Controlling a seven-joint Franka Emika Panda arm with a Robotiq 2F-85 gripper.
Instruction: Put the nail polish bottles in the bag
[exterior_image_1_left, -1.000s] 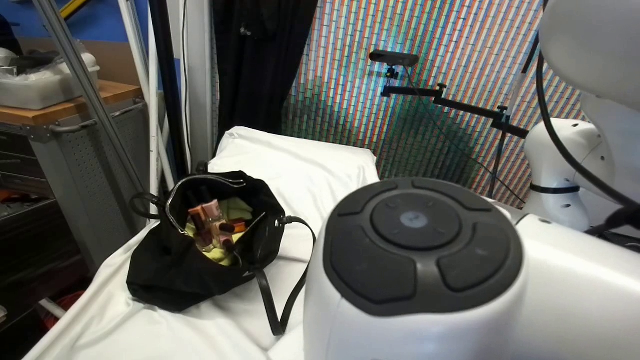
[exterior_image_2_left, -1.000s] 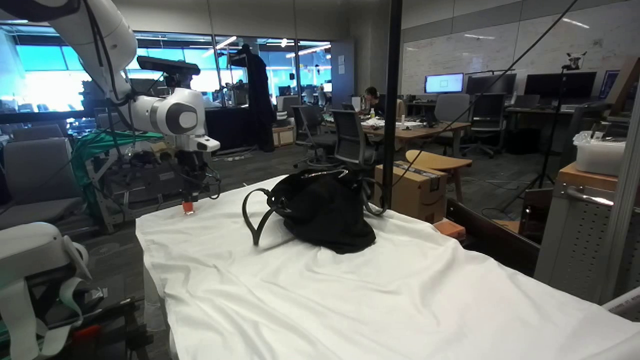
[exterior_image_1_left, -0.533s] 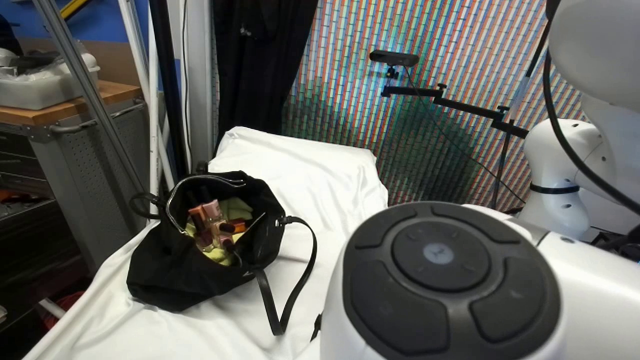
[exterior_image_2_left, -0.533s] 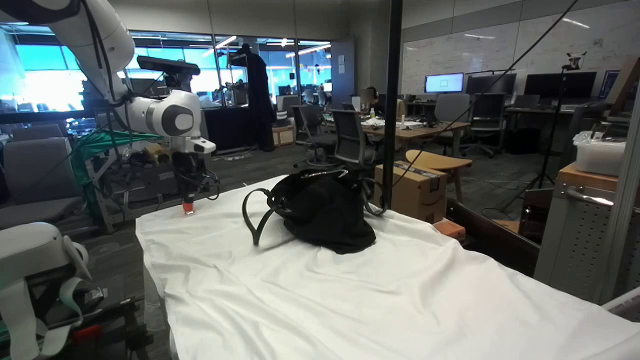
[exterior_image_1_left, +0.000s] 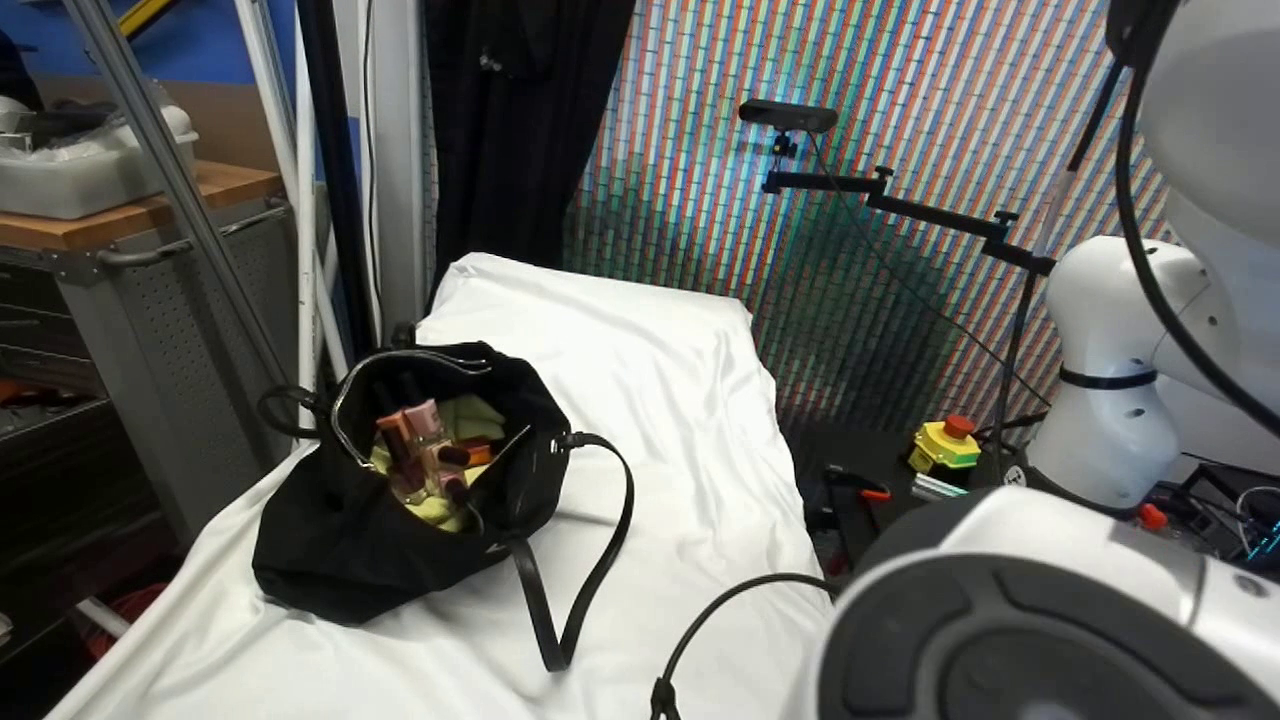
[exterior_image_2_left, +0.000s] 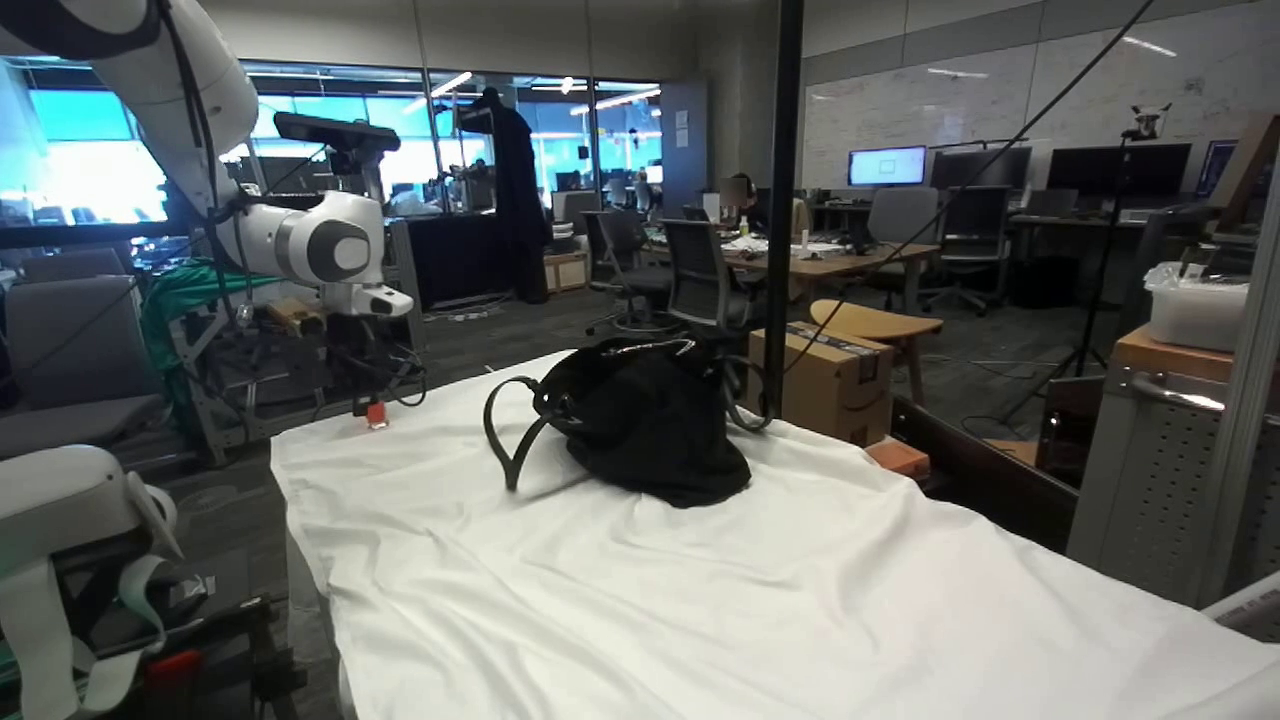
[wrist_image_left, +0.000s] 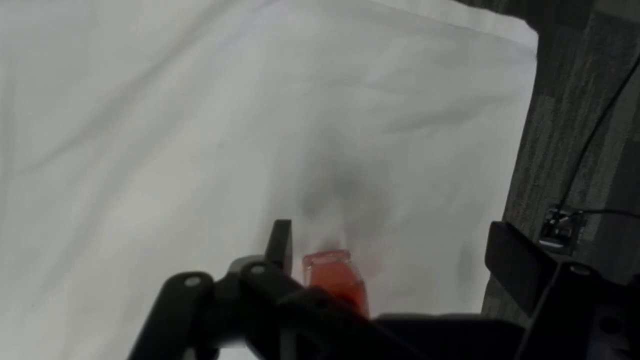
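At my ten o'clock, the white, rounded arm (exterior_image_2_left: 225, 85) carried black cables (exterior_image_1_left: 1144, 270); its gripper (wrist_image_left: 391, 245) was black with grey studs (wrist_image_left: 192, 281).

Bright windows (exterior_image_2_left: 90, 115), pale wall (exterior_image_2_left: 900, 115), grey chairs (exterior_image_2_left: 695, 262) beside a wooden table (exterior_image_2_left: 830, 264) on dark floor (exterior_image_2_left: 500, 335).

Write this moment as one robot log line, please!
red bottle: standing on white cloth | jaws: open, not gripping it | black bag: open, other bottles inside | task: unfinished

In an exterior view, the draped table (exterior_image_2_left: 700, 600) is free along its left edge; between the red bottle (exterior_image_2_left: 376, 415) near the left corner and the bag (exterior_image_2_left: 655, 430), 1 strap loop (exterior_image_2_left: 512, 472) obstructs.
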